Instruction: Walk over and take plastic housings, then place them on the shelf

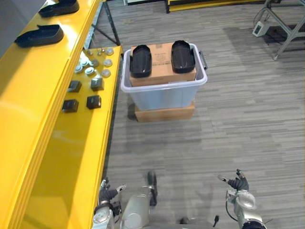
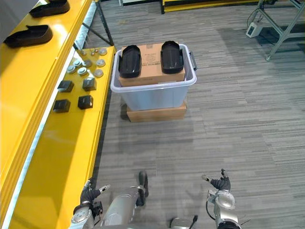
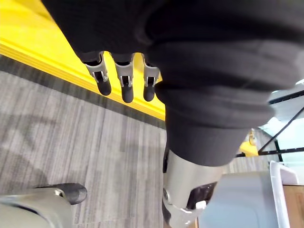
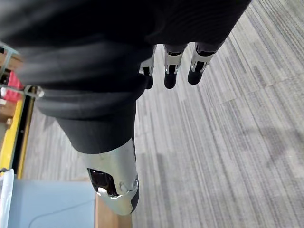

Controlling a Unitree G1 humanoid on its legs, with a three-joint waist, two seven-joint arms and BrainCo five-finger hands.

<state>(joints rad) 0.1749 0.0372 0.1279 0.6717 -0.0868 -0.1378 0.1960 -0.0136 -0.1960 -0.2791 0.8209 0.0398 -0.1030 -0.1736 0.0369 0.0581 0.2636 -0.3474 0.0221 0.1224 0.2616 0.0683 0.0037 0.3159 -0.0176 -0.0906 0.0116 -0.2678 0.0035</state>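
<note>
Hanging low, left hand (image 1: pixel 108 193) and right hand (image 1: pixel 238 182) are loose-fingered and empty — two black plastic housings (image 1: pixel 141 60) lie raised on a brown cardboard box (image 1: pixel 161 64) in the pale plastic tub (image 1: pixel 164 87), probably for easy reach, near the yellow shelf (image 1: pixel 57 157)

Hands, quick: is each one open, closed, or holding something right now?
Left hand: open, fingers relaxed, holding nothing.
Right hand: open, fingers relaxed, holding nothing.
</note>
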